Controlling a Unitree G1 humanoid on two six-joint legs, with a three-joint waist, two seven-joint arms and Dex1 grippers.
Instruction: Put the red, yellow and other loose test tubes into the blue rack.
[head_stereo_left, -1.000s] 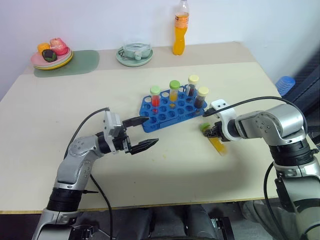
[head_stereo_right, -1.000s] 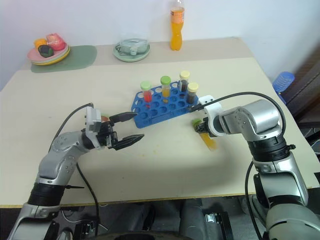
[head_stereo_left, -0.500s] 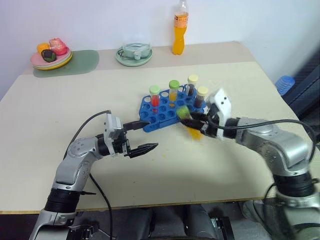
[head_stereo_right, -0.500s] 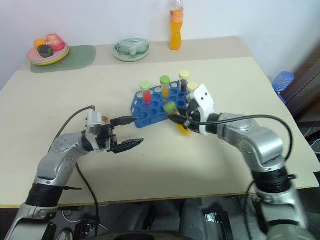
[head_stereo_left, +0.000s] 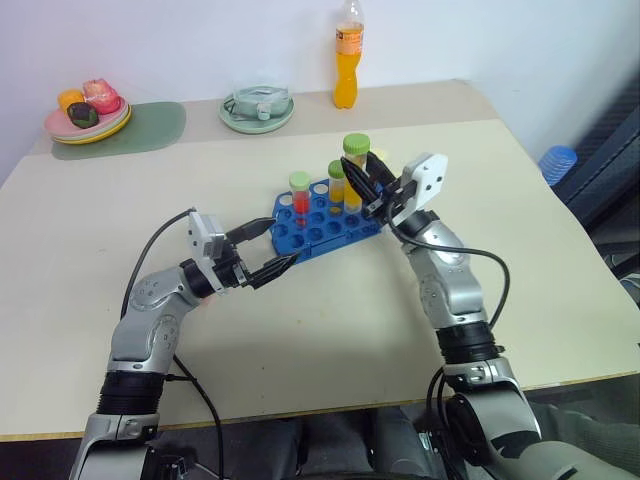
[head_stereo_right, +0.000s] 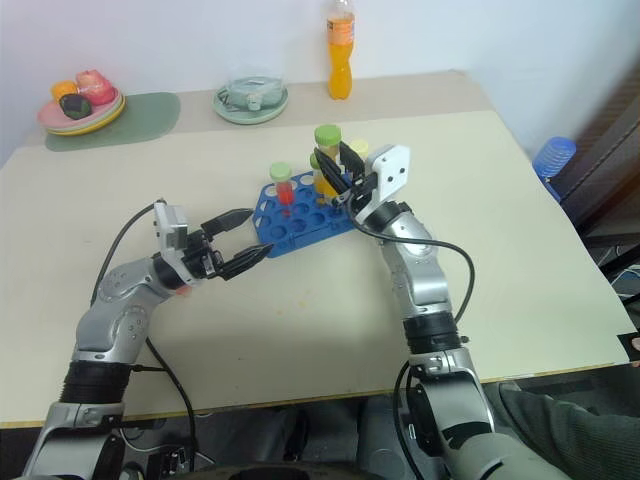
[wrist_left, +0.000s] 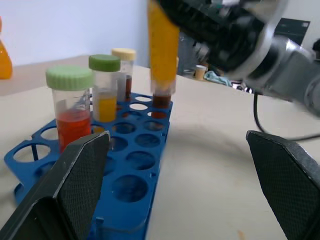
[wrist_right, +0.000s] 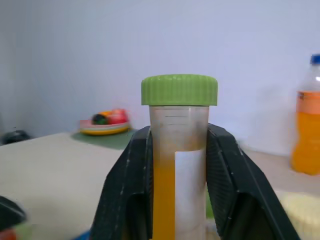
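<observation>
The blue rack (head_stereo_left: 318, 217) lies mid-table. In it stand a red test tube with a green cap (head_stereo_left: 300, 194), a yellow one with a green cap (wrist_left: 106, 87) and two brown ones with cream caps (wrist_left: 124, 70). My right gripper (head_stereo_left: 360, 176) is shut on another yellow test tube with a green cap (wrist_right: 179, 150). It holds this tube upright above the rack's far right side, with the tube's bottom (wrist_left: 162, 95) just over the holes. My left gripper (head_stereo_left: 279, 244) stands open at the rack's near left corner, with nothing between its fingers (wrist_left: 75, 185).
An orange drink bottle (head_stereo_left: 346, 65) stands at the table's back edge, with a pale green dish (head_stereo_left: 257, 105) beside it. A plate of colourful items (head_stereo_left: 85, 105) sits on a green mat (head_stereo_left: 150, 125) at the back left. A blue object (head_stereo_left: 556, 162) lies beyond the table's right edge.
My right gripper swung up and left from the table beside the rack and turned the yellow tube from lying to upright over the rack. The left gripper barely shifted.
</observation>
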